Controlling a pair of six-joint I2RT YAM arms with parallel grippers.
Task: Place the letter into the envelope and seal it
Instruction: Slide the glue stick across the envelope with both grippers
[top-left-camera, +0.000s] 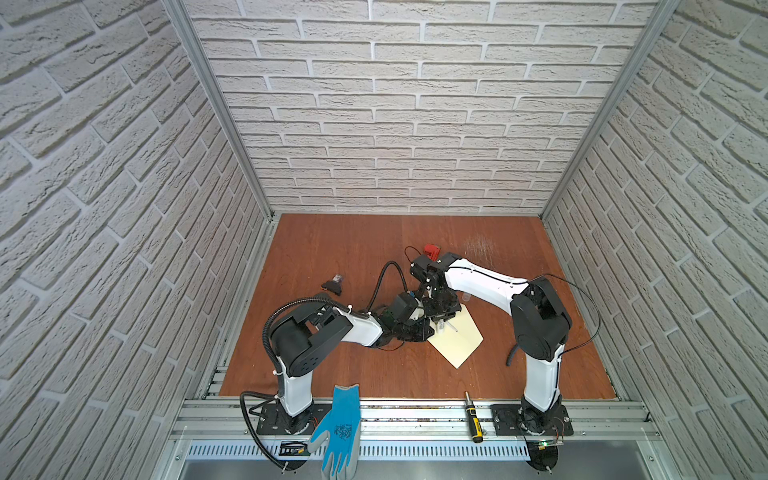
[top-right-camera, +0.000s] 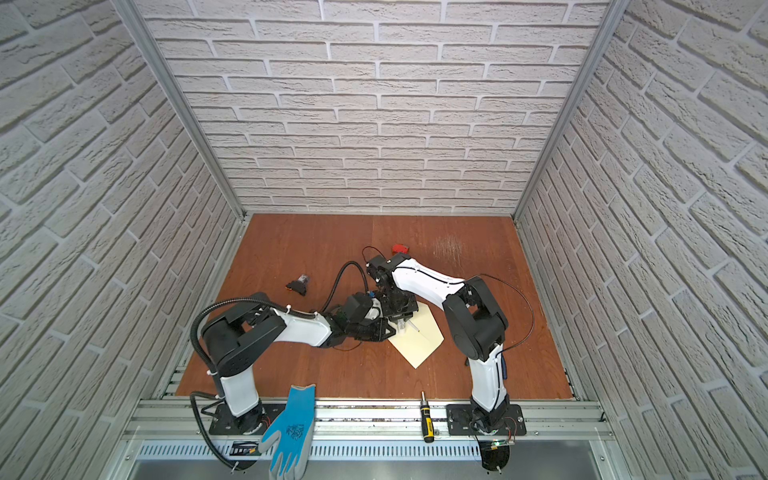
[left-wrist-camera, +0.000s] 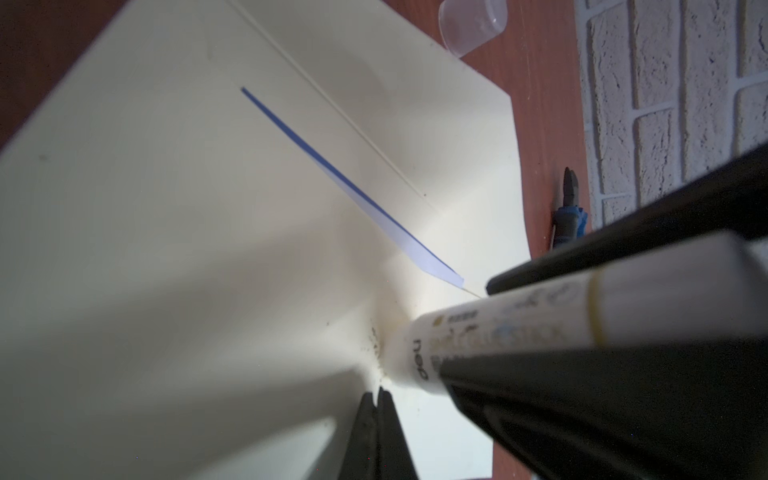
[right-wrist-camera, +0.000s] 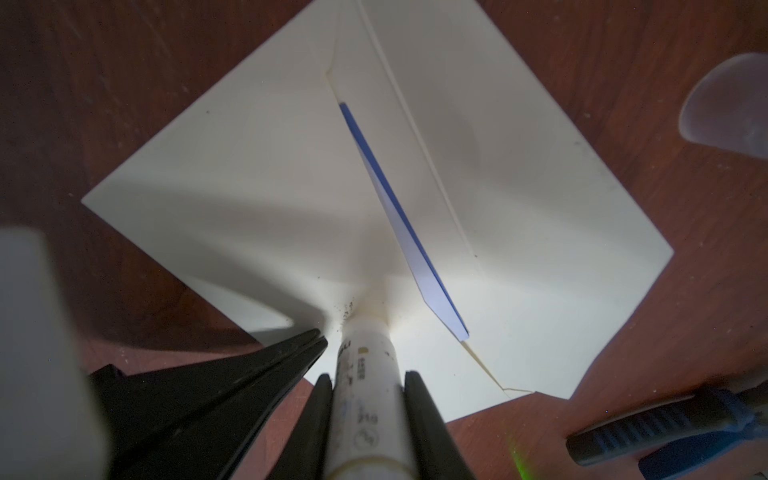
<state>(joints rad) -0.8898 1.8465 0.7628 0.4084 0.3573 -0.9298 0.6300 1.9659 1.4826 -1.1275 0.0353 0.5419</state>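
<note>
White glue stick (left-wrist-camera: 478, 336) lettered "deli", right pincer (right-wrist-camera: 368, 376) gripping, tip on envelope (right-wrist-camera: 249, 187)

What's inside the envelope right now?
The letter: only a thin blue-edged strip shows at the mouth of the envelope. The rest is covered by the front panel, so how far in it sits cannot be seen.

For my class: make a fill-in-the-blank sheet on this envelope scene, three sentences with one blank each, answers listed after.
1. The right gripper is shut on the ____.
2. The letter peeking from the envelope has a ____ edge.
3. The left gripper has its jaws ____, tips on the envelope.
Missing words: glue stick; blue; shut.
</note>
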